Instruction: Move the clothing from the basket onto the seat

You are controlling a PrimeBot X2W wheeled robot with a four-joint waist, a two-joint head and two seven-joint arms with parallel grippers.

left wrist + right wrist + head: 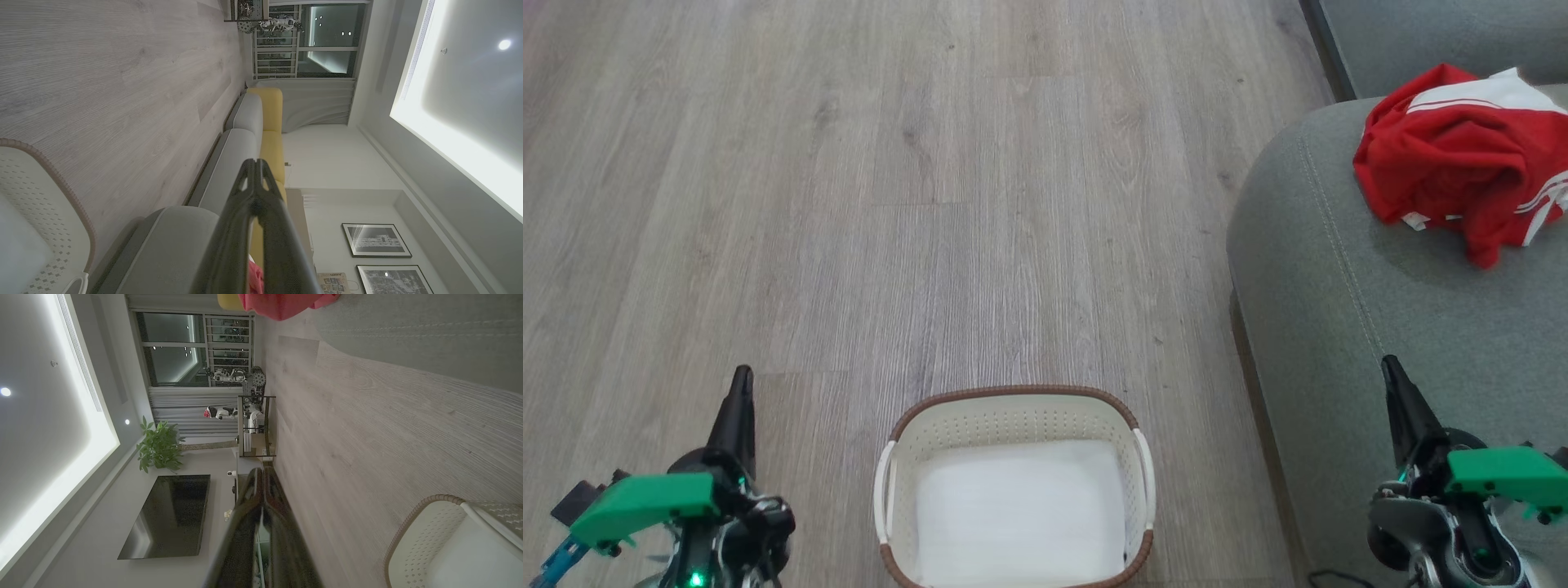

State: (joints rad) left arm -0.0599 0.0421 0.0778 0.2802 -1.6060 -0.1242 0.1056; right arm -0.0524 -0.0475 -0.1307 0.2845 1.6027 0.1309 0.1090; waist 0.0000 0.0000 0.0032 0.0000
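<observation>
the red-and-white clothing (1462, 155) lies crumpled on the grey-green seat (1347, 310), at 2 o'clock in the head view. the cream perforated basket (1013, 398) stands on the wood floor (931, 204) at 6 o'clock, with a white liner sheet (1017, 506) inside. the left gripper (742, 376) at 8 o'clock and the right gripper (1388, 365) at 4 o'clock have their fingers pressed together, gripping nothing.

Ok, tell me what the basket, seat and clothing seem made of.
Basket: likely matte cream plastic, perforated walls, brown woven-look rim. Seat: grey-green upholstery fabric, matte, stitched seam. Clothing: thin red fabric, probably synthetic, softly crumpled.
</observation>
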